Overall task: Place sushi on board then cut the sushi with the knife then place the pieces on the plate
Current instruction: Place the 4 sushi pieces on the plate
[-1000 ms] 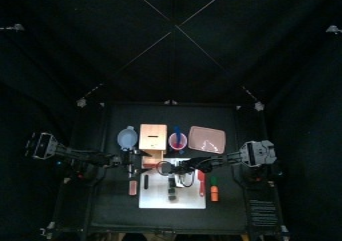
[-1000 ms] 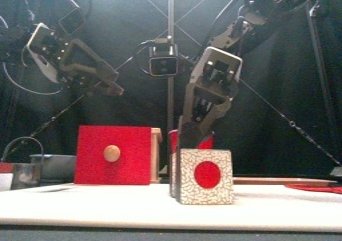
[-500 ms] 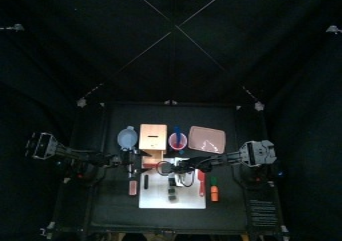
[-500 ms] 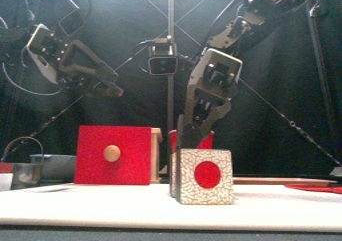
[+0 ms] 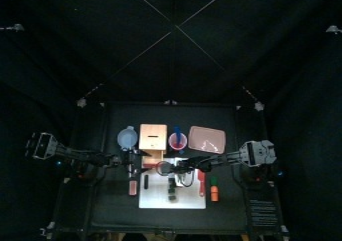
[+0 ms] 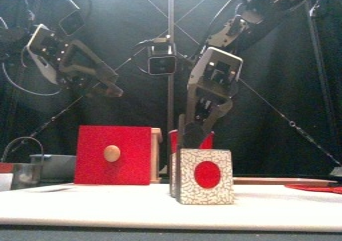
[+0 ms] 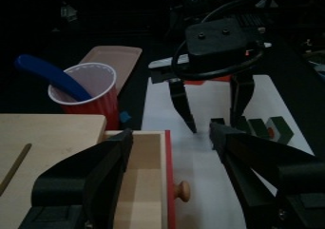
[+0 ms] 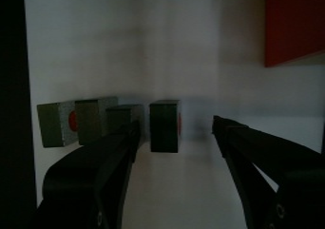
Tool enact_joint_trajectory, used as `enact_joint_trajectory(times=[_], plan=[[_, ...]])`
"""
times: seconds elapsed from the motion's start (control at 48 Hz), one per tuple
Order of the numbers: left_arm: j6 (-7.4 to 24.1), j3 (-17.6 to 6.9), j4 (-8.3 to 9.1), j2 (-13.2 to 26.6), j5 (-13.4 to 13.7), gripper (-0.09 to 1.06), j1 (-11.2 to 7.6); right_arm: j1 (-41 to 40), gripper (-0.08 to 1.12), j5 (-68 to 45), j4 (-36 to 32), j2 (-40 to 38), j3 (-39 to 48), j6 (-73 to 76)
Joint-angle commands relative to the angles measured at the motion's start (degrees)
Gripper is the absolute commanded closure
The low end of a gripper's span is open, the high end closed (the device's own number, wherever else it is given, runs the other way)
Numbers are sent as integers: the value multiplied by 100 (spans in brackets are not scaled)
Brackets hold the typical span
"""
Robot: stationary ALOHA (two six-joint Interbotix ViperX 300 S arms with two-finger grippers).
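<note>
The sushi (image 6: 203,176) stands on the white board (image 5: 187,197), its end face white with a red centre. In the right wrist view a cluster of dark pieces (image 8: 79,122) stands beside one separate piece (image 8: 165,127). My right gripper (image 6: 201,125) hangs just above the sushi, open, one piece between its jaws; the left wrist view shows it (image 7: 210,104) spread over the board. My left gripper (image 5: 132,169) is open above the table's left side, near the wooden box (image 7: 57,162). A red cup (image 7: 86,88) holds the blue knife (image 7: 45,69).
The box's red drawer front (image 6: 114,155) faces forward, left of the sushi. The pink tray (image 5: 206,139) lies at the back right and a blue-grey bowl (image 5: 127,138) at the back left. A small orange thing (image 5: 214,192) lies right of the board and a reddish one (image 5: 131,186) left of it.
</note>
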Motion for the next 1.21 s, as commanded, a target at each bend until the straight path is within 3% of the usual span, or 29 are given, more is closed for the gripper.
enact_joint_trajectory(times=[0.021,0.292,0.542,0.708,0.917,1.208], plan=[[-9,-26,-79,-9,-44,-1,-18,-26,11,-18,0,-79,-149,-9],[0,-18,-158,-18,-53,-1,-9,-18,15,18,0,9,-185,9],[0,9,-167,-9,-53,-1,-9,-26,43,132,88,0,-272,18],[0,9,-202,-9,-53,-1,-9,-62,55,563,202,-246,-281,88],[0,18,-202,-18,-53,-1,0,-475,56,1362,316,-835,176,958],[9,53,-193,-9,-53,-1,18,-1151,56,984,-255,-2171,1600,2522]])
